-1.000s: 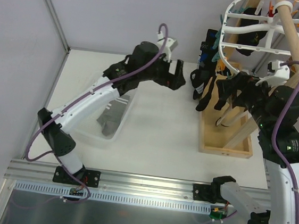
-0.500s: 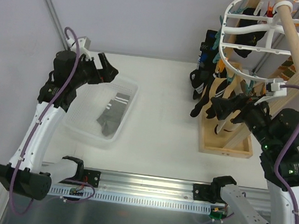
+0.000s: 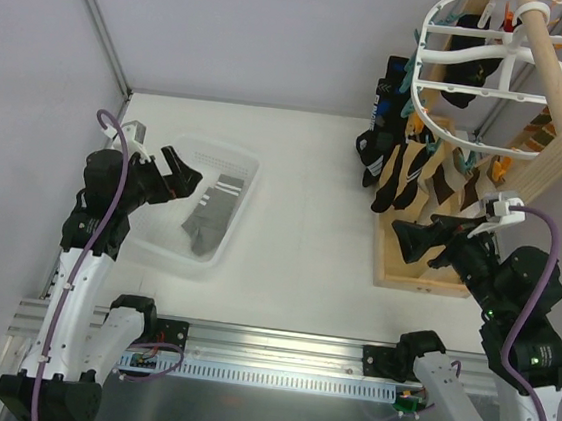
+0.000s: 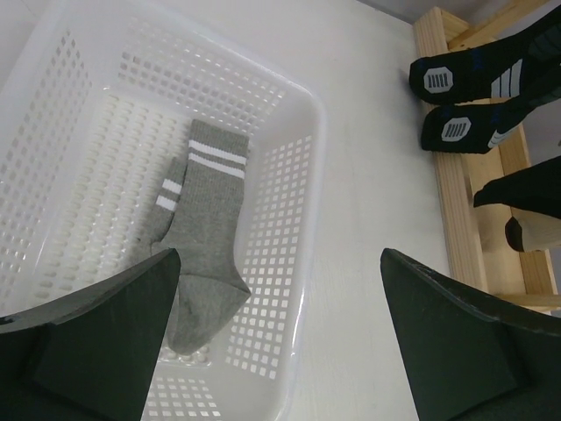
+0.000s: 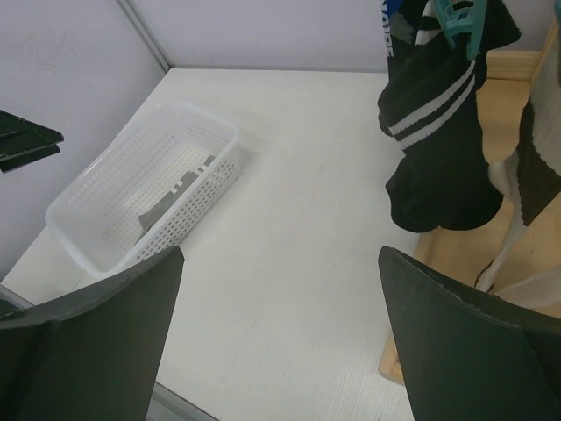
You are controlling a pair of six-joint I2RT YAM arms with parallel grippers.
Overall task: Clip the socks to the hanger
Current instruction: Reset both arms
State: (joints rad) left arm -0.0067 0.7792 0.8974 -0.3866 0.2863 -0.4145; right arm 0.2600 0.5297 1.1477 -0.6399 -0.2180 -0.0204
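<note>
A grey sock (image 3: 210,218) with white stripes lies in the white mesh basket (image 3: 245,167). In the left wrist view the grey sock (image 4: 206,228) is ahead of my open left gripper (image 4: 280,263), slightly left of centre between the fingers. From above, the left gripper (image 3: 179,180) is at the basket's left side. Several black socks (image 3: 391,172) hang from pegs on the white oval hanger (image 3: 509,53). My right gripper (image 3: 424,236) is open and empty, below and apart from them. The right wrist view shows a striped black sock (image 5: 438,149) on a teal peg (image 5: 460,17).
The hanger hangs from a wooden pole (image 3: 552,68) on a stand with a wooden base frame (image 3: 424,281) at the right. Grey walls close off the left and back. An aluminium rail (image 3: 277,346) runs along the near edge.
The left arm has swung back from the table's middle to the left, over the basket. The right arm has drawn back and down from the hanging socks. Both grippers stay open.
</note>
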